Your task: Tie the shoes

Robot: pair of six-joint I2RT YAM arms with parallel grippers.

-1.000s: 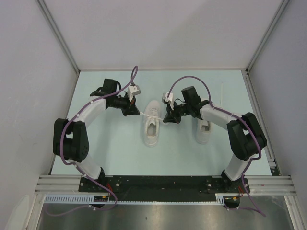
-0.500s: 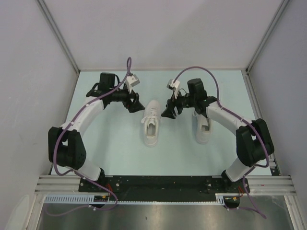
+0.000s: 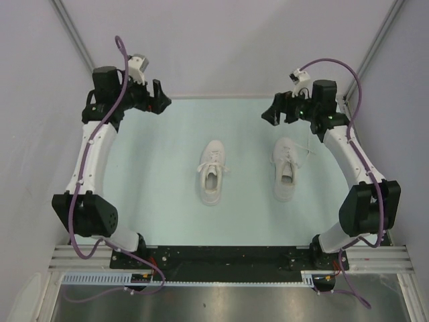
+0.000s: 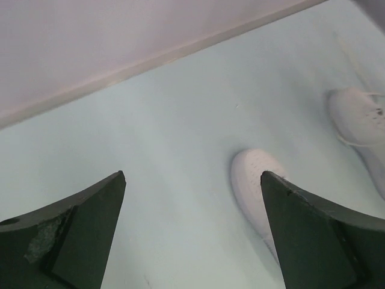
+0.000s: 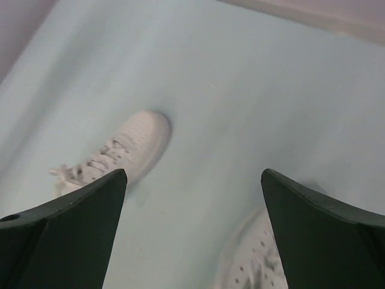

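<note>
Pale green worktop [image 3: 154, 201] carries the left shoe [image 3: 212, 173] and right shoe [image 3: 287, 169] side by side near its middle. The left claw [image 3: 158, 102] and right claw [image 3: 271, 114] have just drawn back to the far corners, both spread wide and empty. The right shoe's laces [image 3: 307, 151] trail loose, so it is probably next.

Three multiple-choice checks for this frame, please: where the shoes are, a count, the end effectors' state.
1. Where do the shoes lie?
A) side by side on the table
B) stacked on each other
C) one in each end effector

2. How many shoes are in view?
A) one
B) two
C) three

3. How are the left end effector and right end effector?
A) both shut on laces
B) left open, right shut
C) both open, empty

1 A: top view shows them apart on the table.
2 B: two white sneakers.
3 C: each wrist view shows a wide empty gap.
</note>
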